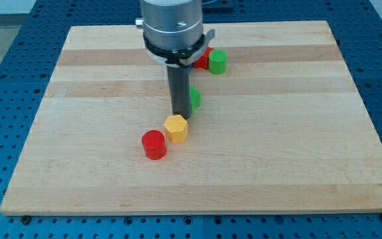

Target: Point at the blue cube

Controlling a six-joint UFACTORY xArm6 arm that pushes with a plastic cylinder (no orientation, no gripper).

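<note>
Only a sliver of the blue cube shows in the camera view, beside the red block; the rest is hidden behind the arm. My tip [179, 114] rests on the board just above the yellow hexagonal block [176, 128], close to touching it. A red cylinder [154, 144] sits just to the lower left of the yellow block. A green block [195, 99] is partly hidden behind the rod on its right. Near the view's top, a green cylinder [217, 62] stands beside a red block [201, 60], which is partly covered by the arm's body.
The wooden board [297, 153] lies on a blue perforated table [5, 73]. The arm's grey body [172, 26] hangs over the top centre of the board.
</note>
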